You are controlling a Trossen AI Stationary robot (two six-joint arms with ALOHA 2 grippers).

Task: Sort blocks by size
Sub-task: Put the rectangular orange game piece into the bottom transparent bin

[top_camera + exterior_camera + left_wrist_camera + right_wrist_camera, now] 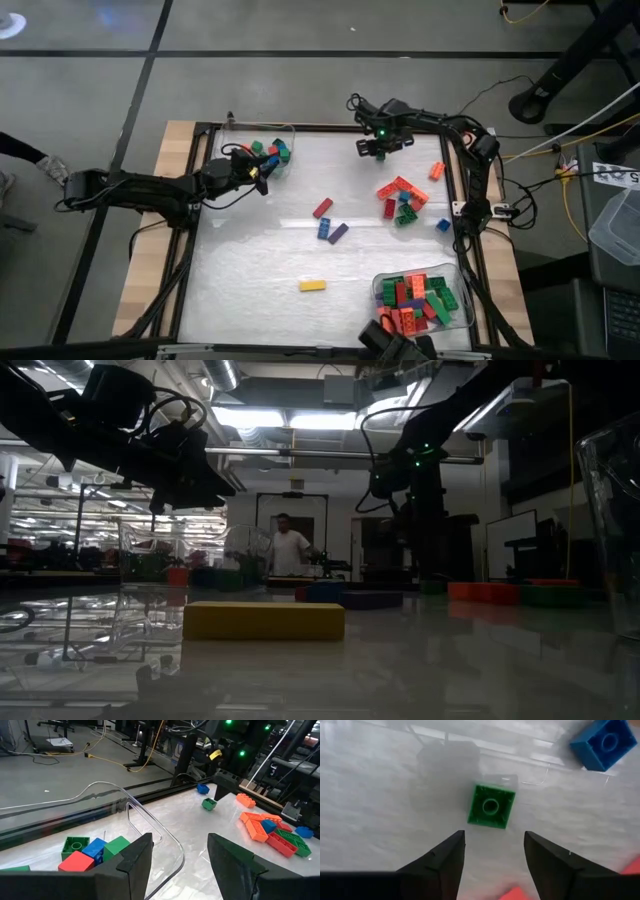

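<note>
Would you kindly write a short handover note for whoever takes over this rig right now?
Left gripper: jaws open, empty, at the rim of the far-left tray, which holds short blocks.
Right gripper: jaws open, hovering above a short green block at the far edge; a blue one lies close by.
Done: the near-right tray holds long blocks.
Left: the loose pile on the right, an orange block, three blocks mid-table, and a long yellow block.
</note>
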